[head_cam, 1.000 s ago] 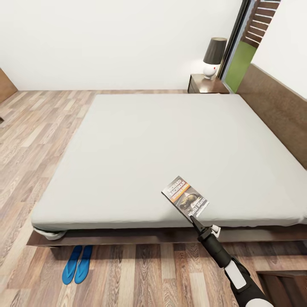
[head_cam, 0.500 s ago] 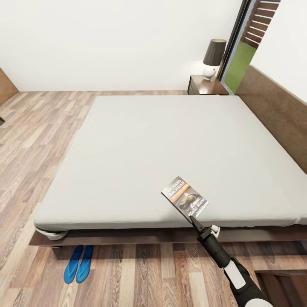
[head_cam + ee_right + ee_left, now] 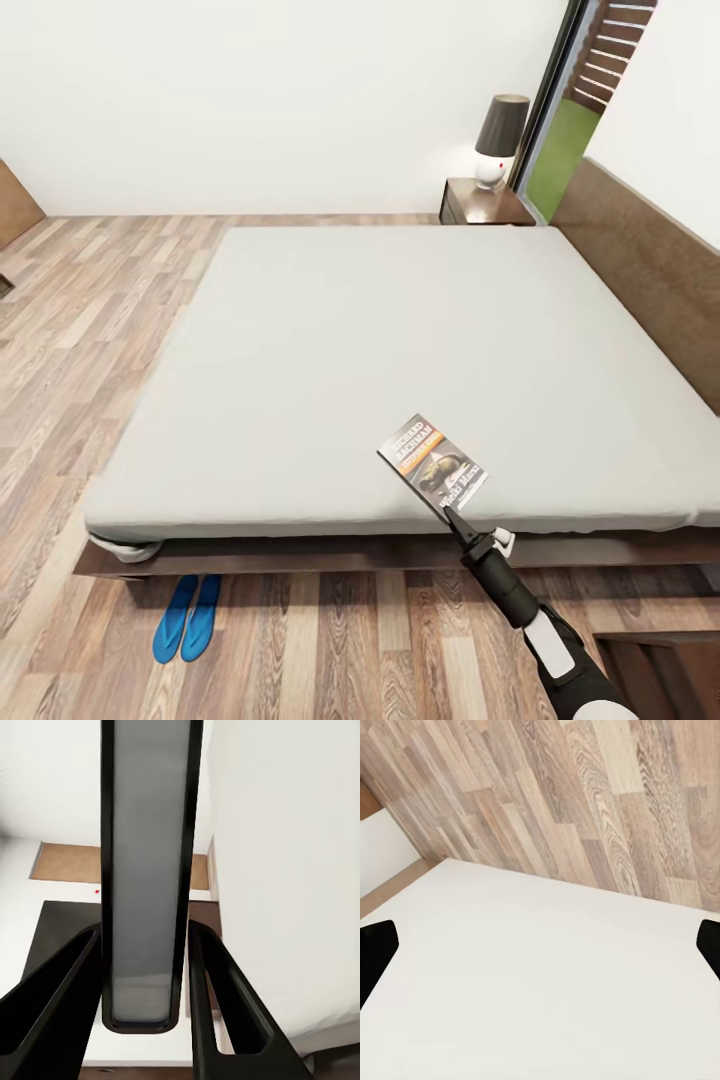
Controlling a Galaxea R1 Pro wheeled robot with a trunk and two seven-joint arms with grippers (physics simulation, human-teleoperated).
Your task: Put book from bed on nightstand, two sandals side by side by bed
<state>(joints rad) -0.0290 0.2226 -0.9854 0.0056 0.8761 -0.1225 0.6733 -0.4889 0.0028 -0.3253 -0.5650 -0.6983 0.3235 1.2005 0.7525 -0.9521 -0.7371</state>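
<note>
Plank flooring [image 3: 90, 300] runs round a big low bed [image 3: 330, 340] with a bare grey mattress, white walls behind. Down at the left foot of the frame, the two sandals [image 3: 187, 618] lie together on the floor, soles parallel and touching or nearly so, partly tucked at the bed's edge; that half of the job looks about settled, though I'd judge they could want a nudge clear of the frame. The left gripper [image 3: 540, 945], seen from its wrist camera, has its dark fingertips spread wide over a pale surface and holds nothing. Further right, the book [image 3: 433, 462] is pinched by its near edge in the right gripper [image 3: 447, 514], cover up, low over the mattress near its front edge. Its trip is the work left: the nightstand [image 3: 483, 203] stands well apart at the far right corner by the headboard, a lamp [image 3: 497, 138] on its top.
</note>
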